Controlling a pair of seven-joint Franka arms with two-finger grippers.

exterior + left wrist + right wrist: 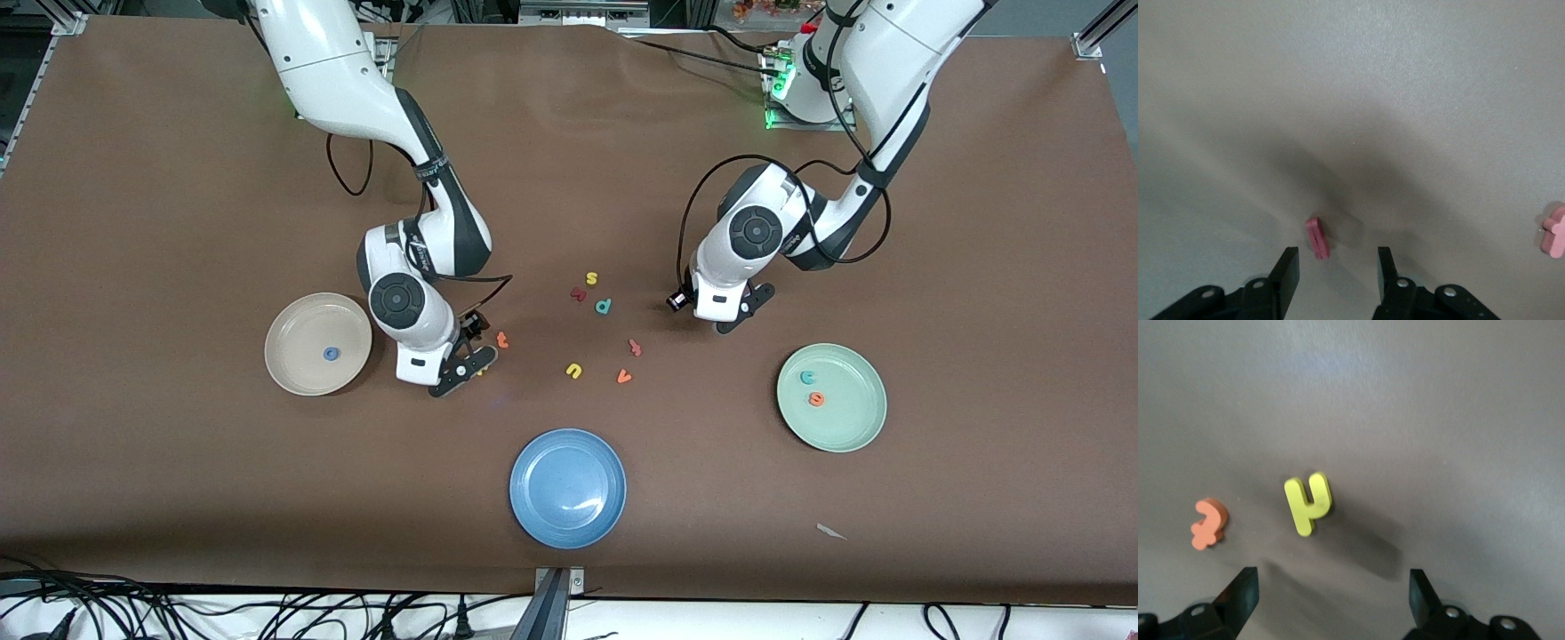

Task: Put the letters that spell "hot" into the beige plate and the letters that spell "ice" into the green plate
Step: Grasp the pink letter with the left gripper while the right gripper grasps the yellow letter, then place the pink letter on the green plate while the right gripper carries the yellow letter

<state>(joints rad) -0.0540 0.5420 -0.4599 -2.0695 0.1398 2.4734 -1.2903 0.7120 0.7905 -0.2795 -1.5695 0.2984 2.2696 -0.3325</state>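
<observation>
- Desk [178, 498] brown, with three plates and small foam letters scattered mid-way between the arms.
- Left gripper [1338, 257] low over the desk, fingers apart on either side of the dark red i [1317, 238]; released, not pressing it.
- Right gripper [1335, 580] low beside the beige plate [284, 356], fingers spread wide, released, nothing held; yellow h [1309, 503] flat on the desk just ahead of the fingers, orange t [1209, 523] beside it.
- Blue o [330, 354] lying in the beige plate, at the right arm's end.
- Teal c [808, 377] and orange e [816, 399] side by side in the green plate [853, 427], at the left arm's end.
- Blue plate [567, 487] nearest the front camera.
- Yellow s [591, 278], teal p [603, 307], yellow u [573, 371] and orange v [624, 377] loose on the desk between the two grippers.
</observation>
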